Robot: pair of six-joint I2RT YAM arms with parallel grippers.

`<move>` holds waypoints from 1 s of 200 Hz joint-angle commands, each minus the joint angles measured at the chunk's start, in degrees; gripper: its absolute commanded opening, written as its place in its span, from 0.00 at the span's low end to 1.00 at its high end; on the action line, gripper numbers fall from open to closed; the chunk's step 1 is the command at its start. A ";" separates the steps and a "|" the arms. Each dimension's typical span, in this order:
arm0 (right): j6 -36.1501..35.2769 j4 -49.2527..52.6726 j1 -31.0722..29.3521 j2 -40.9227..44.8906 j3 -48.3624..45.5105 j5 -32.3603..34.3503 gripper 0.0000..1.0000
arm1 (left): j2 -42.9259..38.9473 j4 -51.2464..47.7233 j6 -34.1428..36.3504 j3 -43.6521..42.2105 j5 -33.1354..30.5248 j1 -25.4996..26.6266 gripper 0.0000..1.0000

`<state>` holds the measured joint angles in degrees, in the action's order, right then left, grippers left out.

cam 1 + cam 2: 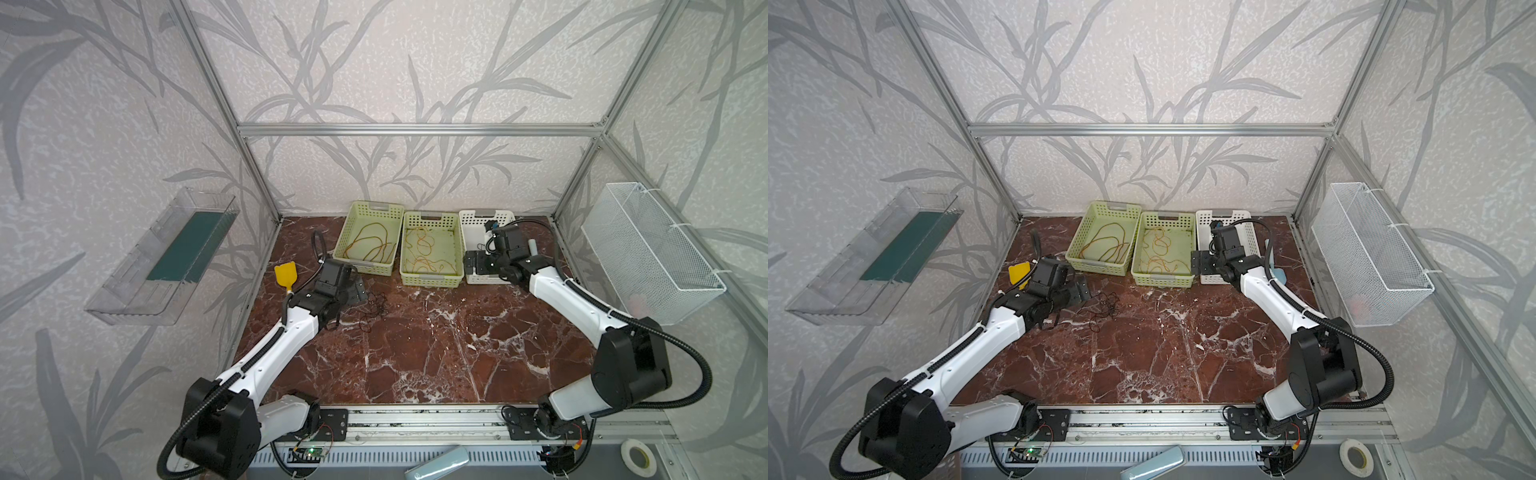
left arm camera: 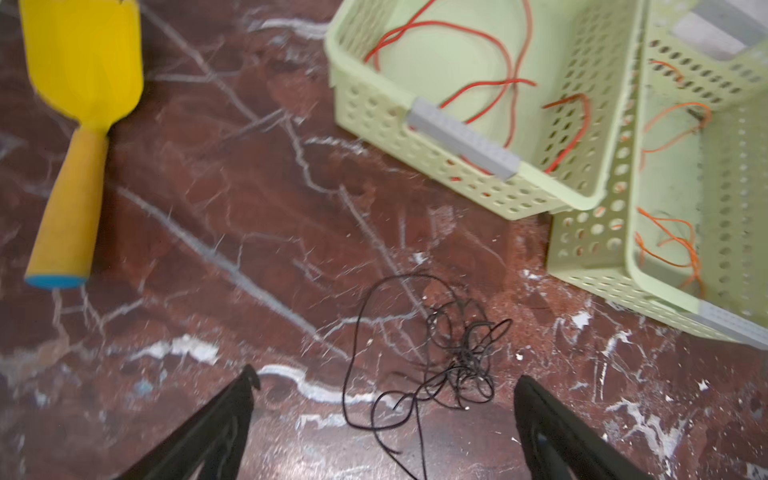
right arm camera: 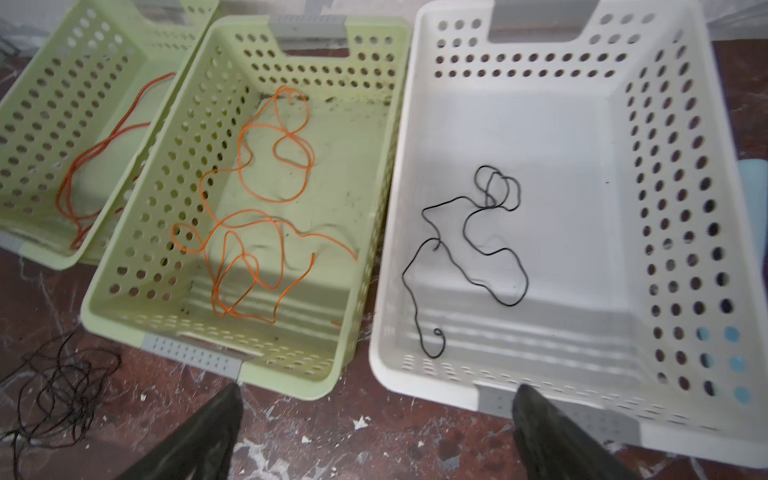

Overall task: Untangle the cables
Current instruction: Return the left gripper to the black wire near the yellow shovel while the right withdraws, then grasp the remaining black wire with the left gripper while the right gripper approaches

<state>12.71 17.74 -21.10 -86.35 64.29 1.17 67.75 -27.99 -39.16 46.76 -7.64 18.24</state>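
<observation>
Sorting looks mostly done from here. The red cable (image 2: 490, 85) lies loose in the left green basket (image 1: 344, 237). The orange cable (image 3: 257, 216) curls in the middle green basket (image 1: 430, 279). A black cable (image 3: 469, 243) sits in open loops on the floor of the white basket (image 3: 392, 232).

What's left, as I read it, is the black tangle (image 2: 457, 353) out on the marble table (image 1: 415, 353). It lies in front of the green baskets, knotted tight in its middle with a few loops trailing off. That one needs teasing apart.

My left gripper (image 2: 386, 378) sits low over the table, arm stretched forward, jaws spread wide and empty. The tangle lies just ahead of them, and they aren't touching it.

My right gripper (image 3: 378, 390) hangs at the near edge of the white basket, angled down toward it. Its jaws are wide apart too, with nothing in them, and the forearm reaches toward the back row of baskets.
</observation>
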 commanded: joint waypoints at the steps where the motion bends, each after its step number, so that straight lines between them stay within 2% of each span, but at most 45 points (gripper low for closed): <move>1: -2.73 -1.84 -3.88 2.48 -1.53 1.08 0.99 | 0.93 -3.91 -12.17 -1.95 2.22 -1.90 0.99; 28: -3.49 -2.02 -7.80 2.19 -1.93 1.25 0.99 | 4.35 -2.54 -15.18 -2.19 5.48 -3.12 0.99; 63: -2.46 -3.20 -9.60 1.77 -3.70 0.24 1.00 | 7.03 3.63 -19.55 -5.44 9.27 -4.26 0.99; 90: -1.82 -3.90 -9.95 1.88 -4.84 -0.49 0.99 | 10.13 10.08 -20.70 -6.39 13.39 -4.62 0.93; 102: -1.89 -3.94 -10.21 1.88 -4.85 -1.15 0.98 | 11.87 11.23 -20.13 -5.77 15.68 -4.62 0.84; 125: -2.45 -4.10 -10.85 1.84 -4.86 -2.96 0.97 | 14.10 12.34 -18.53 -5.19 18.05 -4.62 0.45; 164: -3.75 -4.73 -13.42 -2.54 -2.88 -10.04 0.97 | 11.58 13.04 -10.10 -4.52 19.94 -4.53 0.01; 200: -3.16 -6.54 -17.08 -9.67 1.71 -15.21 0.98 | 6.93 10.73 3.13 -0.39 23.60 -2.55 0.00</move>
<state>9.65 13.19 -36.05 -92.14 62.63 -8.64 78.41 -16.16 -46.83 41.93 13.21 14.31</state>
